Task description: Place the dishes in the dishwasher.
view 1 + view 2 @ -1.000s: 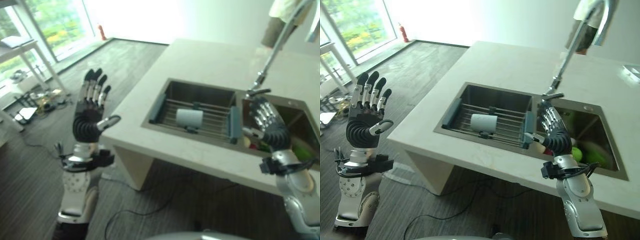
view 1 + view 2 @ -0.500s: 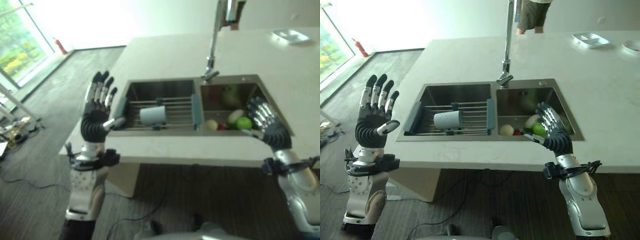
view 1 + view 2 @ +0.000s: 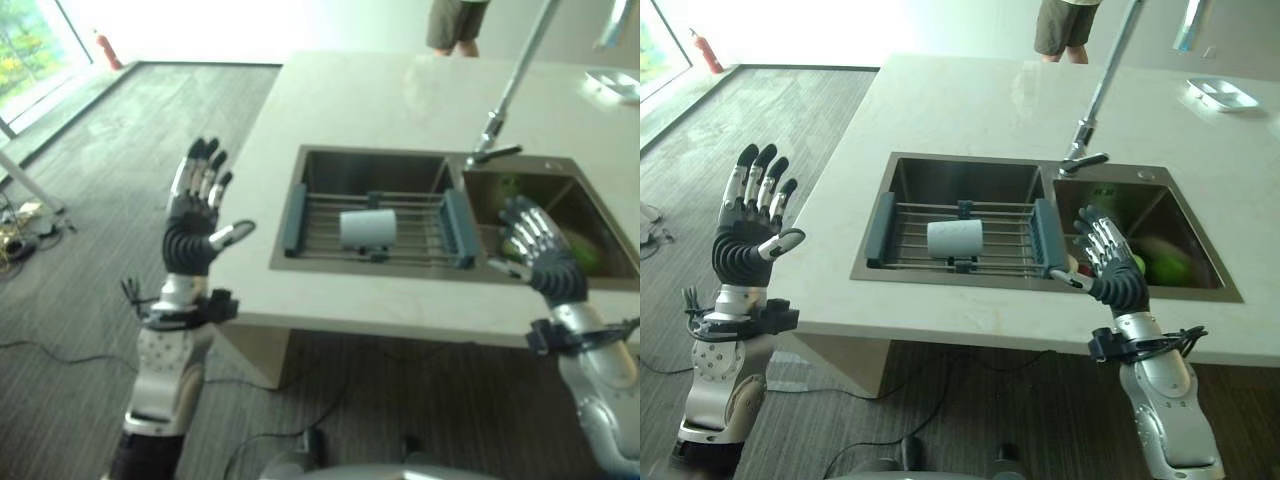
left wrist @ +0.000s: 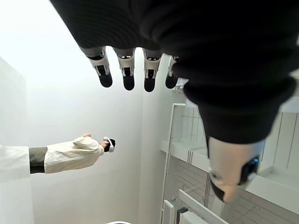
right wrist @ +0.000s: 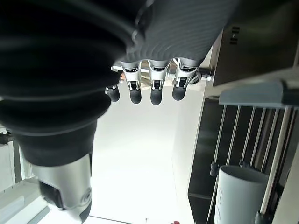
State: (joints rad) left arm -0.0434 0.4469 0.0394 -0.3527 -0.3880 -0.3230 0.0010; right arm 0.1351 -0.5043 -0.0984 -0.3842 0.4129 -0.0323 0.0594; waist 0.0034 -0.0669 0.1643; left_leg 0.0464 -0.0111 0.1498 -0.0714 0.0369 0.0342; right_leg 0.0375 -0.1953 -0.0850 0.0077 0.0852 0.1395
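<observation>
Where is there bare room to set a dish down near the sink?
The counter behind the sink, left of the tap, is bare, as is the strip left of the rack. The rack holds a cup; the right basin is crowded with fruit.

No writing, label, number or sign can be read anywhere here. The white cup (image 3: 955, 238) lying on the rack (image 3: 962, 237) in the sink (image 3: 970, 172) has faint raised marks on the side that shows, and the pale surface (image 3: 970, 100) around it carries no print (the small dish (image 3: 1219, 93) at its far corner is too small to tell).
</observation>
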